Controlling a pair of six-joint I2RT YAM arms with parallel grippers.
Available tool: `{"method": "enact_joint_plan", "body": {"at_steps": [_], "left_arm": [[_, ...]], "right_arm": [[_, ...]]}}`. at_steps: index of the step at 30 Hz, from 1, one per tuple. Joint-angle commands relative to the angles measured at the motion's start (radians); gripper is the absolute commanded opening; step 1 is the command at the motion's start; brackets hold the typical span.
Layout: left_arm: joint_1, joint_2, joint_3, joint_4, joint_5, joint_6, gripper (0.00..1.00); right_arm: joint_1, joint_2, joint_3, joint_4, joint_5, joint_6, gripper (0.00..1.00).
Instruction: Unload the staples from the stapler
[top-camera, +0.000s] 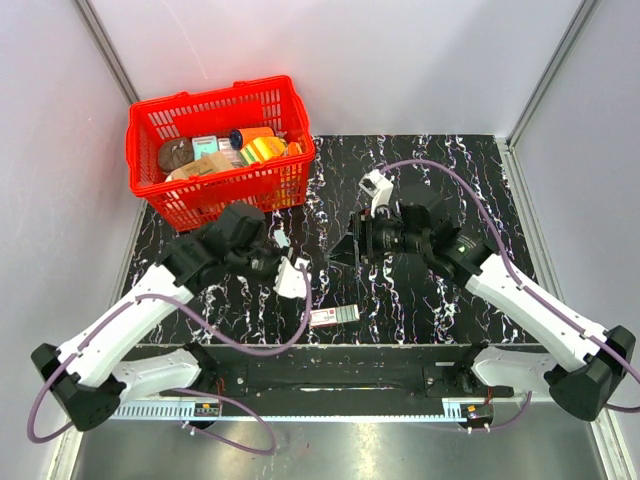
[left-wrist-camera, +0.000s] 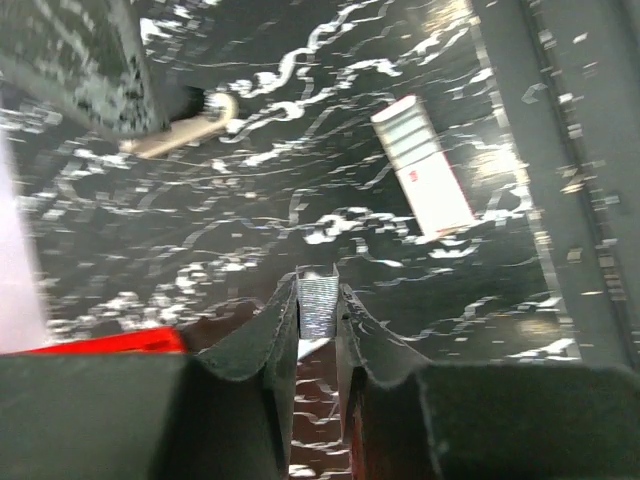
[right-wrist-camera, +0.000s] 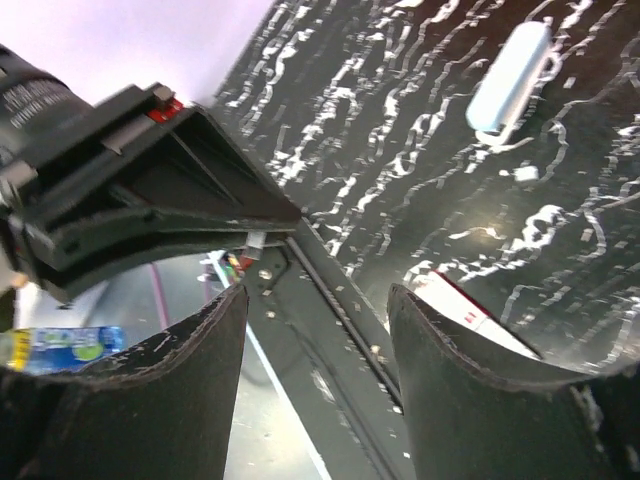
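Observation:
My left gripper (left-wrist-camera: 319, 288) is shut on the staples (left-wrist-camera: 320, 310), a short ribbed silver strip that stands up between its fingertips above the dark marbled table. In the top view the left gripper (top-camera: 284, 263) hangs over the table's left-middle. The stapler (right-wrist-camera: 508, 75), slim and pale blue-white, lies flat on the table by itself, away from both grippers. I cannot pick it out in the top view. My right gripper (right-wrist-camera: 318, 295) is open with nothing between its fingers. In the top view it (top-camera: 345, 245) points left toward the left gripper.
A flat white-and-red box (top-camera: 335, 316) (left-wrist-camera: 425, 170) (right-wrist-camera: 450, 298) lies near the table's front edge, just beyond the right gripper's finger. A red basket (top-camera: 215, 100) full of items stands at the back left. The front rail (right-wrist-camera: 340, 310) runs close below the right gripper.

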Motion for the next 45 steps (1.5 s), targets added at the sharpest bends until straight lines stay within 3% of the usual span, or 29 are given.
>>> {"method": "enact_joint_plan", "body": {"at_steps": [1, 7, 12, 14, 19, 23, 29, 36, 45], "left_arm": [[0.026, 0.078, 0.131, -0.254, 0.212, -0.174, 0.0], [0.032, 0.106, 0.153, -0.257, 0.338, -0.317, 0.0], [0.068, 0.196, 0.19, -0.344, 0.416, -0.385, 0.0], [0.066, 0.25, 0.196, -0.341, 0.375, -0.429, 0.0], [0.063, 0.29, 0.133, -0.145, 0.203, -0.658, 0.0], [0.048, 0.302, 0.122, -0.107, 0.215, -0.663, 0.0], [0.014, 0.282, 0.141, -0.125, 0.311, -0.577, 0.0], [0.011, 0.284, 0.191, -0.208, 0.445, -0.522, 0.0], [0.012, 0.29, 0.253, -0.231, 0.511, -0.539, 0.0]], "right_arm": [[0.006, -0.05, 0.001, -0.098, 0.102, -0.192, 0.64], [0.068, -0.057, 0.017, -0.077, 0.062, -0.252, 0.61], [0.161, -0.03, 0.05, -0.088, 0.134, -0.284, 0.58], [0.161, -0.039, 0.04, -0.094, 0.213, -0.266, 0.56], [0.16, -0.178, -0.08, -0.045, 0.488, -0.167, 0.56], [0.161, -0.22, -0.164, 0.014, 0.331, -0.162, 0.63], [0.161, -0.133, -0.14, 0.038, 0.093, -0.192, 0.6], [0.161, -0.122, -0.149, 0.148, -0.004, -0.16, 0.54], [0.161, -0.086, -0.135, 0.172, -0.069, -0.14, 0.44]]}}
